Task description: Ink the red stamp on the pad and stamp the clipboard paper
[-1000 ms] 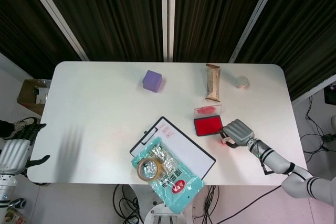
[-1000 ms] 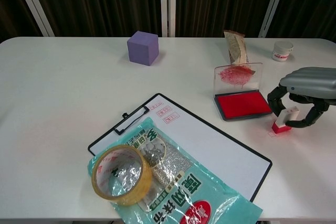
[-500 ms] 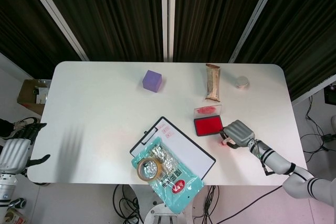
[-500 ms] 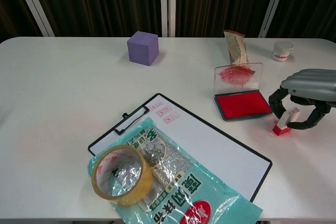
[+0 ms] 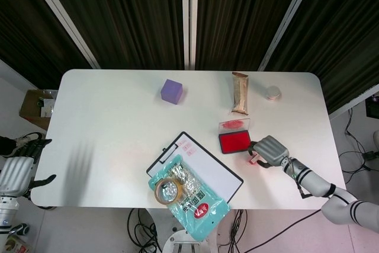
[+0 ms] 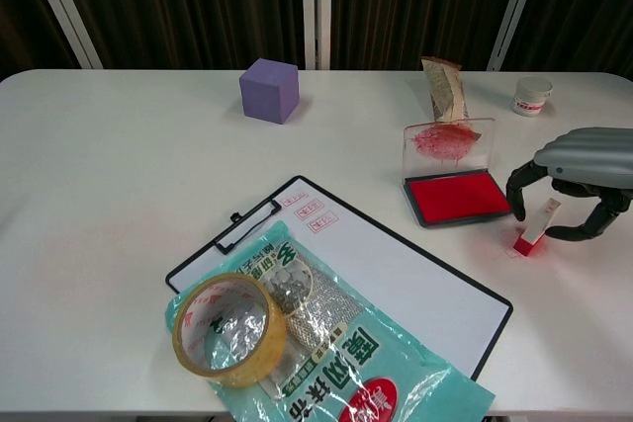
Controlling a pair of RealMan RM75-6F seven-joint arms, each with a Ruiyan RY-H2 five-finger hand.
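While the right hand point(image 6: 579, 177) arches over the stamp point(image 6: 531, 227), its fingers point(image 6: 518, 188) curl down on either side of it; whether they actually touch it I cannot tell. Stamp stands tilted, red base on the table point(image 6: 119, 165), near the right edge, just right of the ink pad point(image 6: 457, 196). Pad lies open, clear lid point(image 6: 448, 143) upright behind it, smeared red. Clipboard point(image 6: 396, 274) sits toward the front edge, paper carrying small red marks point(image 6: 310, 212) near the clip point(image 6: 247, 225). A teal packet point(image 6: 346, 353) overlaps the clipboard's front-left part, tape roll point(image 6: 229, 328) resting on it. Purple cube point(image 6: 269, 90), brown snack pack point(image 6: 444, 89) and small white jar point(image 6: 532, 96) sit along the back. Left hand point(image 5: 18, 170) hangs off the table's left edge, fingers apart, holding nothing.
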